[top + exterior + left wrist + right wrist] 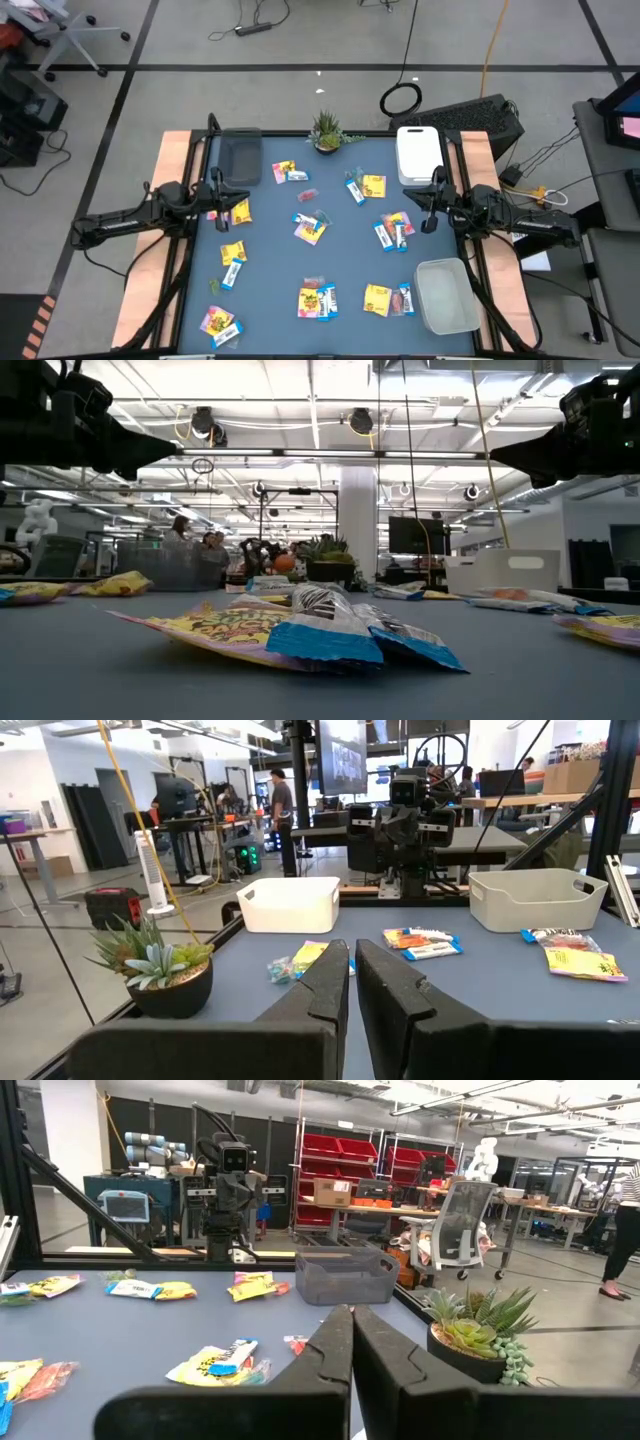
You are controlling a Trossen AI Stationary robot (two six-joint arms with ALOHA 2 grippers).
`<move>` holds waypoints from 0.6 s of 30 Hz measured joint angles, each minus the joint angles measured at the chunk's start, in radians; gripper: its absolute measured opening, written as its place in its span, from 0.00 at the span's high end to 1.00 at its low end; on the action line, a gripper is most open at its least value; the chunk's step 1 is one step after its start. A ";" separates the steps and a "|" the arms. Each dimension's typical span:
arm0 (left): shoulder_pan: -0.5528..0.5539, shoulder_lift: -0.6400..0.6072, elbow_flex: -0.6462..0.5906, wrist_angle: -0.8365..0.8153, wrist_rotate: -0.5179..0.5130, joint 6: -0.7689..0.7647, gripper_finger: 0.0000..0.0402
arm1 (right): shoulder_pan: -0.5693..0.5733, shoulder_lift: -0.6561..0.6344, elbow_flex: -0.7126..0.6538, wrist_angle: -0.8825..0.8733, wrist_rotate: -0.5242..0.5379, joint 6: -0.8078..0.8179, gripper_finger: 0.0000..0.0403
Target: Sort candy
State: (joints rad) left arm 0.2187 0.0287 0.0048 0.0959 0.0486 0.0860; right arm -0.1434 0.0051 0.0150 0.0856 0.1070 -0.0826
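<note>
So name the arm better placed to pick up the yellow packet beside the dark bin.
Left, probably. The left gripper hangs at the table's left edge, right next to that yellow packet near the dark bin. The right gripper is across the table, by the white bin.

Yellow packets (376, 299) with pink print and blue-and-white bars (232, 274) are scattered on a dark blue table (270, 250); two bins (419, 154) are white.

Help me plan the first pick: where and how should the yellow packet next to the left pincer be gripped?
Come straight down on the yellow packet and pinch across its narrower width. It lies flat and right beside other candy, just inboard of the shut left pincer, so a top approach looks simplest.
</note>
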 joint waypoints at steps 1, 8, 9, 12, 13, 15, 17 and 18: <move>0.000 0.000 0.000 0.000 0.000 0.000 0.92 | 0.000 0.000 0.000 0.000 0.000 0.000 1.00; 0.000 0.000 0.000 0.001 0.000 0.000 0.92 | 0.000 0.000 0.000 0.000 0.000 0.000 1.00; 0.000 0.000 0.000 0.008 0.000 0.000 0.92 | 0.000 0.000 0.000 0.000 0.000 0.000 1.00; 0.000 0.000 0.000 0.052 0.000 -0.001 0.92 | 0.000 0.000 0.000 0.000 0.000 0.000 1.00; -0.001 0.000 0.000 0.063 0.001 -0.002 0.92 | 0.000 0.000 0.000 0.000 0.000 0.000 1.00; -0.005 0.000 0.000 0.099 0.001 -0.007 0.92 | 0.000 0.000 0.000 0.000 0.000 0.000 1.00; -0.005 0.000 0.000 0.134 0.000 -0.061 0.92 | 0.000 0.000 0.000 0.000 0.000 0.000 1.00; -0.005 0.003 0.001 0.151 0.000 -0.074 0.92 | 0.000 0.000 0.000 0.000 0.000 0.000 1.00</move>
State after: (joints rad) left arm 0.2138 0.0314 0.0054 0.2466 0.0482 0.0124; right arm -0.1433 0.0051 0.0151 0.0856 0.1071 -0.0826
